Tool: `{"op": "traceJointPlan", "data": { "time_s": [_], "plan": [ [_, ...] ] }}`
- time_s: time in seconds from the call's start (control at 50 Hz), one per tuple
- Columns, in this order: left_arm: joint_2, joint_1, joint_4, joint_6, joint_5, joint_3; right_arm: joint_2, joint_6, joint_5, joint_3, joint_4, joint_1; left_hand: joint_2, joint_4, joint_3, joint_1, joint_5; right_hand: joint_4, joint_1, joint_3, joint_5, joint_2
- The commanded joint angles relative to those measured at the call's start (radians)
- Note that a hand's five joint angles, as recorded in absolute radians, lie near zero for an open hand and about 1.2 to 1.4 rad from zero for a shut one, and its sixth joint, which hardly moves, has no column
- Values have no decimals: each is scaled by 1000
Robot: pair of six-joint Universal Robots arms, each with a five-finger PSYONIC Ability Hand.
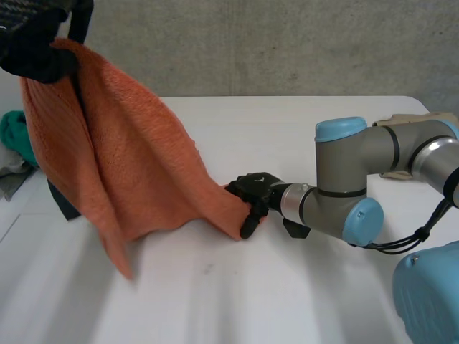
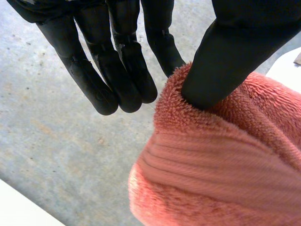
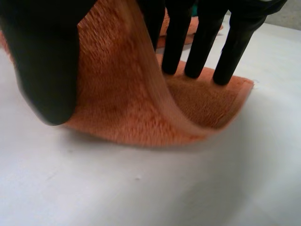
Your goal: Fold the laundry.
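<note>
white counter (image 1: 215,301) carries one low corner of an orange towel (image 1: 122,150), pinched there between the right hand's (image 1: 252,193) thumb and fingers; the left hand (image 1: 32,43) pinches the towel's top edge, held high over the left side.

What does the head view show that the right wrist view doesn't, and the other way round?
Head view: the left hand, raised high, gripping the orange towel by an upper corner so that it drapes down to the white table; a green cloth at the left behind the towel; a beige cloth behind the right arm.
Right wrist view: up close, the towel's ribbed band, and its low corner pinched between thumb and fingers, close to the surface.
Both: the towel, the right hand on its lower corner, and the table.
</note>
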Motion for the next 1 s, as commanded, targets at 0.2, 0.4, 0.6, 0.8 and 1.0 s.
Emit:
{"op": "traceJointPlan", "data": {
  "time_s": [0.2,0.4,0.6,0.8,1.0],
  "plan": [
    [-15,182,28,-38,39,-19,-389,-163,86,178,-67,-171,199,198,208,247,243,851,831,836,845,835],
    [-185,241,26,-20,151,-181,-818,-508,90,397,-14,-320,199,198,208,247,243,851,831,836,845,835],
    [-501,201,26,-12,136,-48,-667,-660,113,388,105,-310,199,198,208,247,243,851,831,836,845,835],
    [-669,133,262,-29,44,450,-343,-632,290,-3,-40,-290,199,198,208,247,243,851,831,836,845,835],
    [-582,99,767,-35,18,582,-455,-507,282,-57,-783,-297,199,198,208,247,243,851,831,836,845,835]
  ]
}}
